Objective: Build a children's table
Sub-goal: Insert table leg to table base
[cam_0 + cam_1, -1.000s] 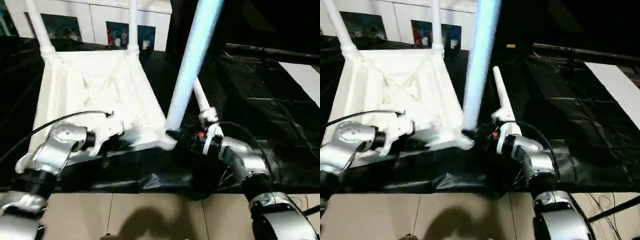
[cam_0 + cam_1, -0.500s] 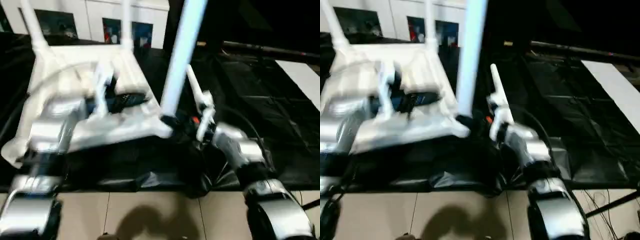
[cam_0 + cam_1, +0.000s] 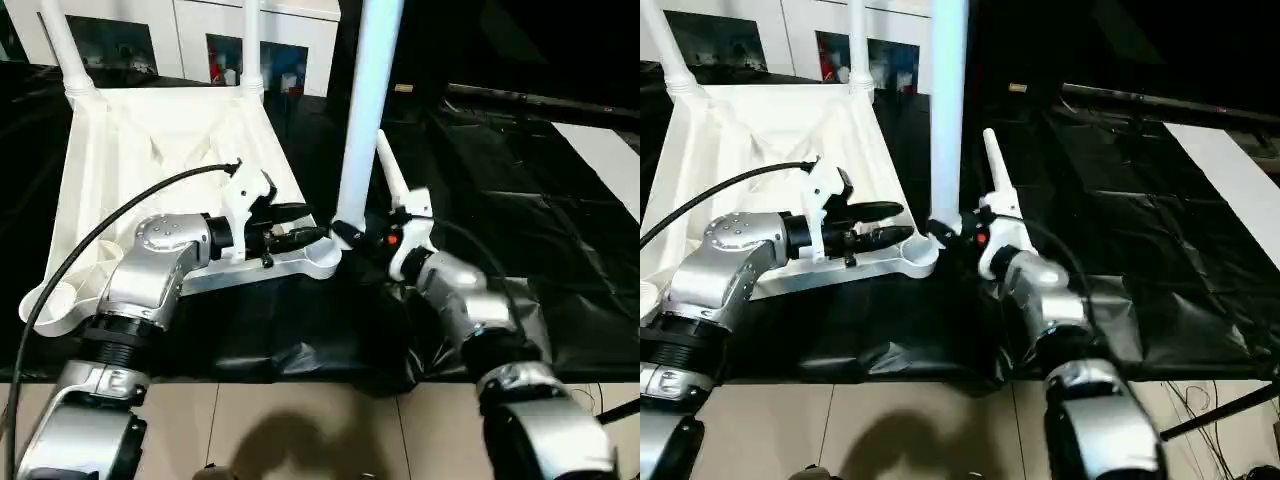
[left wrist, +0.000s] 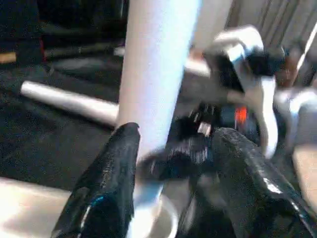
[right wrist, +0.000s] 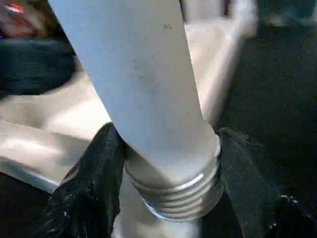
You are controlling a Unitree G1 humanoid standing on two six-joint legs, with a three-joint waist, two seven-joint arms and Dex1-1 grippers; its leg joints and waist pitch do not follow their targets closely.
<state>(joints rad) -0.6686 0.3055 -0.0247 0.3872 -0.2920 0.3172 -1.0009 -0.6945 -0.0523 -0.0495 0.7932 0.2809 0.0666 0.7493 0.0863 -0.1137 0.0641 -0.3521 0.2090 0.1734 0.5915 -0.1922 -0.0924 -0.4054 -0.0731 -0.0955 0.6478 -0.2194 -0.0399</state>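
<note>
forearms (image 3: 150,270): silver | fingers (image 4: 106,193): glossy black | cable (image 3: 90,250): black

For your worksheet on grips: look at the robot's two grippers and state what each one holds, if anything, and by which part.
The right gripper clamps the upright table leg at its lower end, just above the threads. The left gripper holds nothing.

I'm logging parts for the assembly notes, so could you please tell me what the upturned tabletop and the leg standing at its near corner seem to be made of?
Tabletop: apparently moulded white plastic with a smooth, slightly glossy finish; raised ribs cross its underside and a round socket is formed at the corner.

Leg: seemingly a smooth matte white plastic tube; the moulded screw threads at its lower end suggest plastic, though the look alone doesn't settle it.
</note>
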